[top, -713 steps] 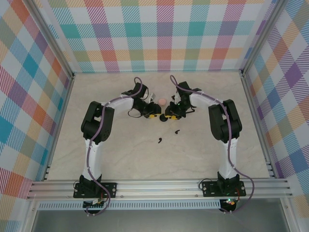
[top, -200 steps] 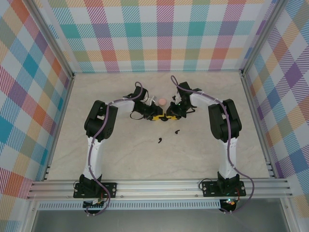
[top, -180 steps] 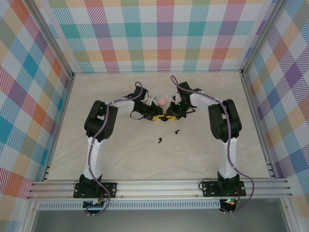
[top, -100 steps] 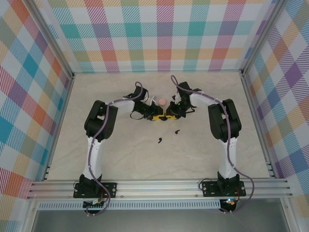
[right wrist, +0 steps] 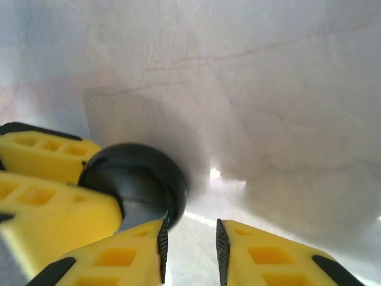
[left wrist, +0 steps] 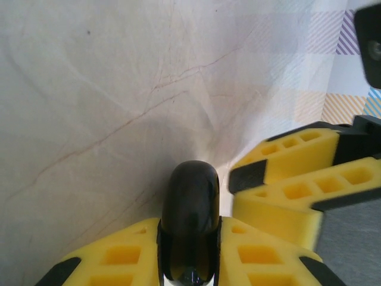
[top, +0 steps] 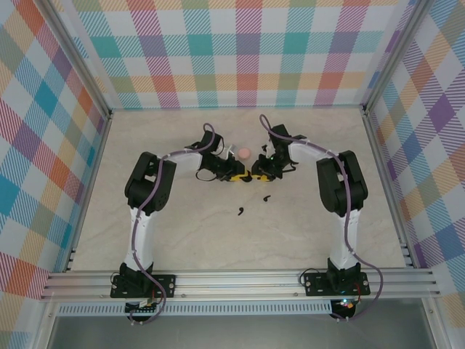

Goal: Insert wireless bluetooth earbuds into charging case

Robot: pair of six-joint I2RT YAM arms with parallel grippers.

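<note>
Black earbud (top: pixel 267 198) and second black earbud (top: pixel 240 211): loose on table (top: pixel 182 233), apart, nearer the bases than both grippers. Black rounded case (left wrist: pixel 190 199): clamped in left gripper (left wrist: pixel 189 229). Right gripper (right wrist: pixel 190 235): jaws slightly parted, empty, beside case.

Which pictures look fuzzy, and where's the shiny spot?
Left wrist: close yellow fingers look blurry, the black case gleams. Right wrist: a bright glare spot on the table beside the case's dark shadow. Top view: sharp, evenly lit.

No legible text, label, brand, number or sign anywhere.
</note>
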